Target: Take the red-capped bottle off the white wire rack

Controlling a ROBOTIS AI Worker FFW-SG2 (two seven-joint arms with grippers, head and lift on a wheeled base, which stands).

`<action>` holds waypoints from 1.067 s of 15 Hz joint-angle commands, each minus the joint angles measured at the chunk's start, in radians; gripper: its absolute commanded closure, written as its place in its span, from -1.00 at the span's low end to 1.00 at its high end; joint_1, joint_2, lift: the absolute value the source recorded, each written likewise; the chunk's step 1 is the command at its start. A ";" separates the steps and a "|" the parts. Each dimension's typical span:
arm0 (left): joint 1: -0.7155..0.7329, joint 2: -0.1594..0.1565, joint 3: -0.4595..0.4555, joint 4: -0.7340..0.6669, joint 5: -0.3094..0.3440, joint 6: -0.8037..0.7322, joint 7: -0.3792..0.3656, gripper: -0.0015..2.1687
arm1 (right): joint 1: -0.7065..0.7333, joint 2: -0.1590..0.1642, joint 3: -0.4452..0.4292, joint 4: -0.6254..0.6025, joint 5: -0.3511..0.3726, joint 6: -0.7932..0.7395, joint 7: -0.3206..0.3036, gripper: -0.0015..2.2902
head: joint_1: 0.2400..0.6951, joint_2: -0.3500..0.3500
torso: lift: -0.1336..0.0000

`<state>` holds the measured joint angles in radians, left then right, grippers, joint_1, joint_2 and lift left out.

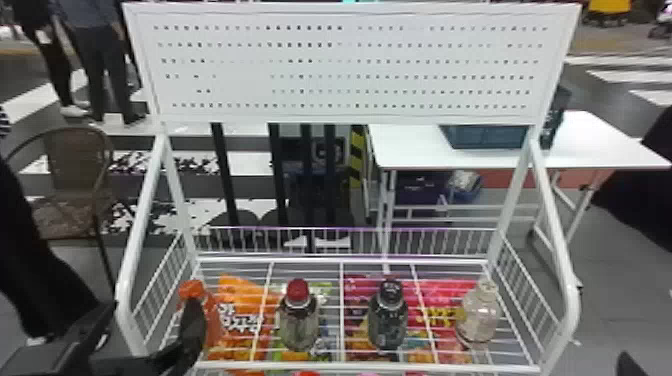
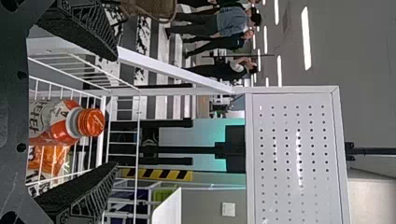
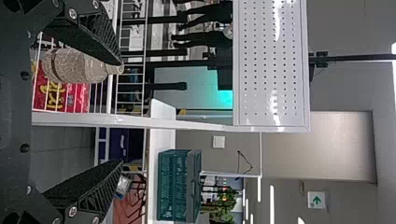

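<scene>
Left claw (image 1: pixel 154 302), red-capped bottle (image 1: pixel 298 322) rightward

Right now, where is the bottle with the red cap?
In the head view, the red-capped bottle stands left of centre on the white wire rack, between the orange-capped bottle and the black-capped bottle.

Here's the white wire rack (image 1: pixel 572 300), smooth, glossy, metal-looking; on it, the red-capped bottle (image 1: pixel 298 327) in shiny clear plastic; under the rack's wires, crinkly glossy bags (image 1: pixel 240 295); behind it, a smooth tabletop (image 1: pixel 590 140)!
</scene>
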<state>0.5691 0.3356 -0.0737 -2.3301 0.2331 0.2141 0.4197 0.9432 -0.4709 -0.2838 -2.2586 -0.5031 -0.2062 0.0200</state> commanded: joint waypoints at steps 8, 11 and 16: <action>0.000 0.000 -0.001 -0.005 0.000 0.000 -0.001 -0.92 | 0.008 -0.002 -0.008 -0.009 0.002 0.000 0.000 -0.87 | 0.14 0.00 | 1.00; 0.000 -0.007 -0.041 0.025 -0.005 -0.018 0.001 -0.92 | 0.008 0.000 -0.008 -0.007 0.002 0.000 0.000 -0.87 | 0.14 0.00 | 1.00; -0.083 -0.061 -0.325 0.281 -0.109 -0.233 0.044 -0.92 | -0.001 0.000 -0.002 -0.007 0.006 0.000 0.000 -0.87 | 0.14 0.00 | 1.00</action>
<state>0.5286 0.2921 -0.3071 -2.1307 0.1566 0.0130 0.4535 0.9460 -0.4702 -0.2890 -2.2657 -0.4986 -0.2062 0.0201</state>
